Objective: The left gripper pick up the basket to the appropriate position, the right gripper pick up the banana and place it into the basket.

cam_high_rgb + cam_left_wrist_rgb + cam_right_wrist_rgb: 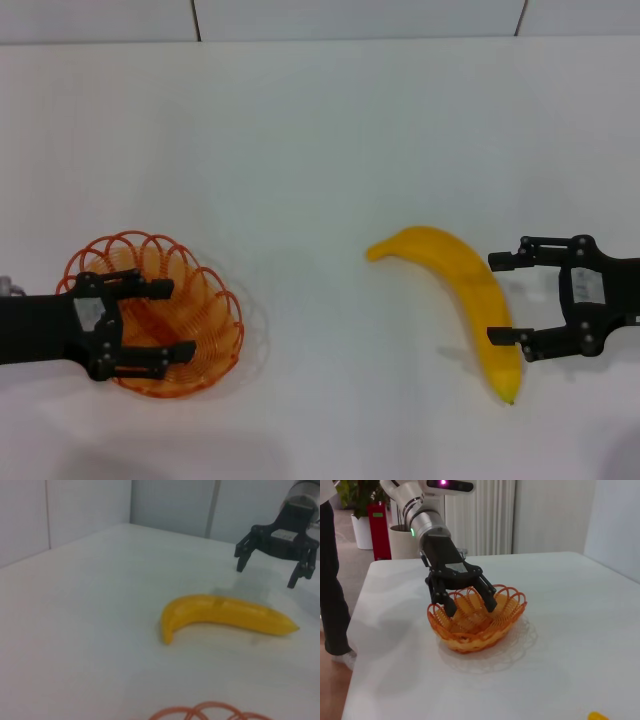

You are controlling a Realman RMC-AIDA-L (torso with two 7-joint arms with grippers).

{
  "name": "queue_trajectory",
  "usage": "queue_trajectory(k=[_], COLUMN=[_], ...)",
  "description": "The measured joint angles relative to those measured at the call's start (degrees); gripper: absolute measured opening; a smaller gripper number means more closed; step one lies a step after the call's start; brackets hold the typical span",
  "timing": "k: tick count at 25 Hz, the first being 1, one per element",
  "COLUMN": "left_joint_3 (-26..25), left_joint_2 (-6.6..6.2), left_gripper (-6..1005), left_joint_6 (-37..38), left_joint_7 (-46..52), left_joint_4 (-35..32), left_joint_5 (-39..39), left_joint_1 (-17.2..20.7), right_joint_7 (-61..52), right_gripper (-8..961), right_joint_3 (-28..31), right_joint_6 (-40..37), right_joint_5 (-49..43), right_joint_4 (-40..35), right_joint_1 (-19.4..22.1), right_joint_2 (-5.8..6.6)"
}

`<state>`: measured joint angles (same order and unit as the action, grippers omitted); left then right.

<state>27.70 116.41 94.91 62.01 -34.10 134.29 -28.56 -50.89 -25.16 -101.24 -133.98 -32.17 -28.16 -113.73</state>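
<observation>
Open tabletop between basket and banana; each gripper crowds its own object.

White table [330,150] bare from 10 through 2 o'clock and down the centre lane. At 8 o'clock, left gripper [160,320] spread-fingered over the basket [205,310], fingers dipping inside the rim. At 4 o'clock, right gripper [510,300] spread wide, touching or just beside the banana [465,290] on its outer side; its centre-facing side unblocked.

bright, even overhead light, soft shadows under the banana [455,295]; the left wrist view seems slightly blurred.
</observation>
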Motion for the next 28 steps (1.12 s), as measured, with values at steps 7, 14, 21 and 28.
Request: queue_trajectory(k=[7,14,21,28], left_joint_3=[0.47,0.45,-0.84,-0.78], left_joint_2=[0.19,0.21,-0.10,-3.35], left_gripper=[880,879,879,879], left_joint_6=[0.11,0.11,4.78,6.83], left_joint_7=[-0.22,-0.16,7.05,38.73], left_joint_4=[0.65,0.71,-6.35,-25.99], left_joint_5=[-0.02,-0.08,-3.13,-1.28], left_joint_1=[-1.50,-1.93,-1.46,-5.27], right_joint_7=[0.00,0.02,0.00,-0.15], right_gripper=[834,833,833,832], right_joint_3=[-0.33,-0.92,-0.89,-1.03], right_joint_6=[0.00,1.84,2.12,2.19], right_joint_5=[-0.18,-0.44,-0.48,-0.48], right_joint_4=[0.20,2.52,2.81,2.82], right_joint_1=[-1.42,-3.27,-2.91,-3.23], right_joint_2=[-0.76,-1.16,-1.00,-0.97])
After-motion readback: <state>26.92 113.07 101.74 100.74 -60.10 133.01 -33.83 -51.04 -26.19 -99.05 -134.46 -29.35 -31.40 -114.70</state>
